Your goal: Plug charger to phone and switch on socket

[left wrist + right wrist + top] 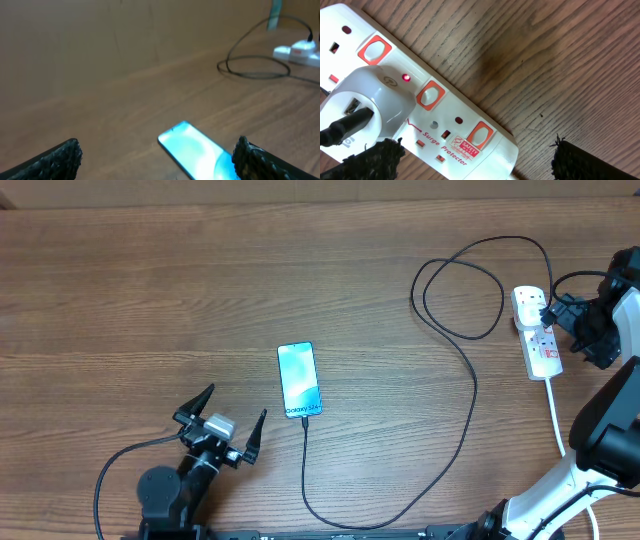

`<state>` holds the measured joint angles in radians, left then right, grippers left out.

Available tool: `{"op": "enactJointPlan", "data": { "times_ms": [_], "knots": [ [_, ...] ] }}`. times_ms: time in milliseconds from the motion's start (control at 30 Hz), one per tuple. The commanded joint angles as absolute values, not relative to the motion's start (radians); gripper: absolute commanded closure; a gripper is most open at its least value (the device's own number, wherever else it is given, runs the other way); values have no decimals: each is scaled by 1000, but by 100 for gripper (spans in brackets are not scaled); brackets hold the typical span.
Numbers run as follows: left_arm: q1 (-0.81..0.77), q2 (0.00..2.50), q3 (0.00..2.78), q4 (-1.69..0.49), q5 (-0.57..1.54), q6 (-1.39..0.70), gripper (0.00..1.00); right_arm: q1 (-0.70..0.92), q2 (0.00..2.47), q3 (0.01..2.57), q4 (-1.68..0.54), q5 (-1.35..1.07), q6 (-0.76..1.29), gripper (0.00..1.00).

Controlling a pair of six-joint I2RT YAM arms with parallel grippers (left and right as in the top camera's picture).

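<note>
The phone (300, 379) lies screen up, light blue, near the table's middle; it also shows in the left wrist view (197, 150). The thin black charger cable (470, 395) runs from the phone's bottom edge in a long loop to the white power strip (535, 332) at the right. In the right wrist view a white adapter (367, 102) with the black cable in it sits in the strip (465, 132), and a small red light (406, 77) glows. My right gripper (475, 157) is open just above the strip's end. My left gripper (225, 425) is open, left of the phone.
The strip's thick white cord (554, 420) runs toward the front edge beside the right arm's base (560, 490). The strip has orange-framed rocker switches (431, 95). A black cable from the left arm (115, 470) curves at the front left.
</note>
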<state>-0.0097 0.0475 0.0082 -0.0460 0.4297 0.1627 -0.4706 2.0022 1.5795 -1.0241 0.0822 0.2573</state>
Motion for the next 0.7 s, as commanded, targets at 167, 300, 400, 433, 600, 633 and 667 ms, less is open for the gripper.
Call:
{"op": "enactJointPlan", "data": {
  "times_ms": [167, 300, 400, 433, 600, 633, 667],
  "knots": [
    [-12, 2, 5, -51, 423, 151, 0, -471, 1977, 1596, -1022, 84, 253, 0],
    [-11, 3, 5, -47, 420, 131, 0, -471, 1977, 1596, -1022, 84, 253, 0],
    [-12, 3, 5, -46, 419, 130, 0, -471, 1977, 1596, -1022, 84, 253, 0],
    [-12, 3, 5, -46, 419, 130, 0, -471, 1977, 1596, -1022, 84, 253, 0],
    [-12, 4, 5, -46, 419, 130, 0, -471, 1977, 1596, -1022, 84, 253, 0],
    [-12, 4, 5, -46, 419, 130, 0, -471, 1977, 1596, -1022, 84, 253, 0],
    [-12, 4, 5, -46, 419, 130, 0, -471, 1977, 1596, -1022, 84, 253, 0]
  ]
}}
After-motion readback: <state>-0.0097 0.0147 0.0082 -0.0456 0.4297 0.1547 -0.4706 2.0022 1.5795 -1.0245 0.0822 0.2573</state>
